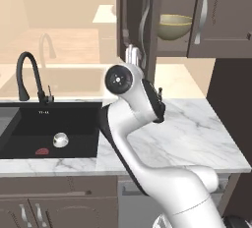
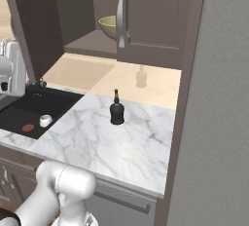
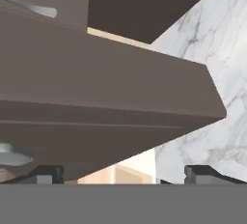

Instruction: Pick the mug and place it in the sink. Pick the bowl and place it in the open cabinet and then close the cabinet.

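Marble table [image 2: 112,142] bearing black sink [image 1: 29,124] with mug [image 1: 60,139] inside, bowl [image 1: 173,26] shelved in cabinet [image 1: 221,15], left door [image 1: 135,20] ajar, jaws spread wide, empty, beside it.

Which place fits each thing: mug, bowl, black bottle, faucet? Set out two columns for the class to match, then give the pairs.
Things:
1 mug
2 bowl
3 bottle
4 faucet

Places:
A on the marble counter
B in the open cabinet
C behind the sink, at its rim
D inside the sink

Pairs: 1-D, 2-B, 3-A, 4-C
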You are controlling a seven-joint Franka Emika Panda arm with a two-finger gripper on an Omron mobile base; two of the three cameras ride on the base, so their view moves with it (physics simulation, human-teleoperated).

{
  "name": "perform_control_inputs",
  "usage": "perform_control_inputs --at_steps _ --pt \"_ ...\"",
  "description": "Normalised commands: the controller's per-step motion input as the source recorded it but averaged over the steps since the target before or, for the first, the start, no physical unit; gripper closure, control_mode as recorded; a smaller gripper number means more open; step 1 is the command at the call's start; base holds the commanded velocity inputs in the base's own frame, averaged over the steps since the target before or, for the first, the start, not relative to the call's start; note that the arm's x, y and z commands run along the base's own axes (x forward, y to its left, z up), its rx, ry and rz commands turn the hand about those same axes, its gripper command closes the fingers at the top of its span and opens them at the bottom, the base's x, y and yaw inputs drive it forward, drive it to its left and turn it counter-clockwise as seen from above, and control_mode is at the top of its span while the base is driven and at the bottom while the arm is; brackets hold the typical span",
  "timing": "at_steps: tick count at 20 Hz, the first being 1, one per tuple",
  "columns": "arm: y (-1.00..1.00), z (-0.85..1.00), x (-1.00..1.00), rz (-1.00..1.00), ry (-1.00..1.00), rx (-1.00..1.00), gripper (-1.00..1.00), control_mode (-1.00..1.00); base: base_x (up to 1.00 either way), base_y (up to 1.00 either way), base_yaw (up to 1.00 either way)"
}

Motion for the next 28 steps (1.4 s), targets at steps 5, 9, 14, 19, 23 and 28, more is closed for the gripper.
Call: perform_control_inputs --at_steps 5,9,14,19,23,28 --pt "-0.57 0.00 -0.03 -0.06 -0.04 0.00 -1.00 -1.00 0.00 0.00 0.00" --pt "-0.64 0.00 0.05 -0.02 0.00 0.00 -1.00 -1.00 0.00 0.00 0.00" --pt "-0.61 0.00 0.34 0.00 0.00 0.00 -1.00 -1.00 0.00 0.00 0.00" --pt "-0.40 0.00 0.78 0.00 0.00 0.00 -1.00 -1.00 0.00 0.00 0.00" --pt "-0.19 0.00 1.00 0.01 0.00 0.00 -1.00 -1.00 0.00 0.00 0.00" --pt "-0.16 0.00 1.00 0.04 0.00 0.00 -1.00 -1.00 0.00 0.00 0.00"
